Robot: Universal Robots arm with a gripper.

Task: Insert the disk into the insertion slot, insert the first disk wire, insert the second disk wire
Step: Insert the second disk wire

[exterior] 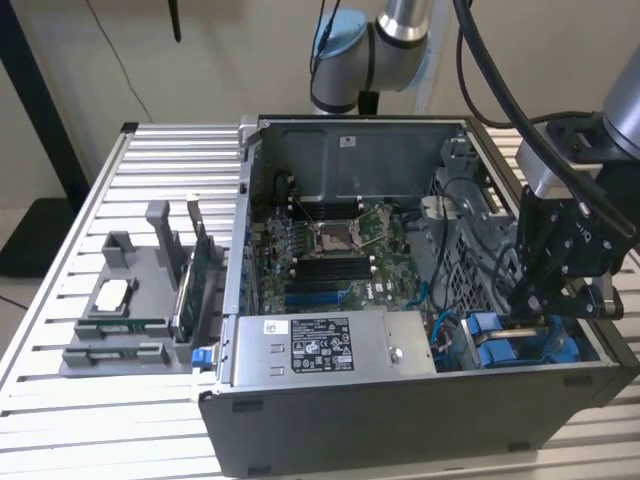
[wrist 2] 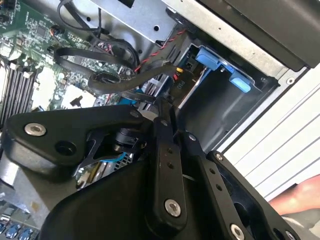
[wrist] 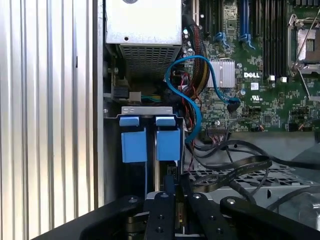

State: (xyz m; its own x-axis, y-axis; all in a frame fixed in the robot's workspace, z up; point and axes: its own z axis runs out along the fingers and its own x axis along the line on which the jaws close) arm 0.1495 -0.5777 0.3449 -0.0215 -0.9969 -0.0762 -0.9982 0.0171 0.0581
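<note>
- Tool (exterior: 545, 318) hangs low inside the open computer case (exterior: 400, 420), at the exterior view's right, over the blue-fitted drive bay; the arm (exterior: 385, 40) comes over the case's right side wall and drops down to it.
- Fingers (wrist: 167, 212) stand close together, nearly parallel, in the first wrist view — I cannot tell whether they pinch anything between them.
- Insertion slot (wrist: 150, 165) lies just beyond the fingertips in the first wrist view, two blue carrier handles (wrist: 134, 145) side by side at its mouth, under a grey bracket.
- Blue cable (wrist: 192, 95) loops from beside the bay toward the motherboard (wrist: 260, 75) — this shows plainly in the first wrist view.
- Second wrist view shows the bay's dark hollow (wrist 2: 215, 100) with blue tabs (wrist 2: 212, 57) at its edge, and black cables (wrist 2: 95, 70) draped near the tool's linkage.
- Ribbed tabletop (exterior: 60, 400) carries a grey parts tray (exterior: 125, 310) at the exterior view's left.
</note>
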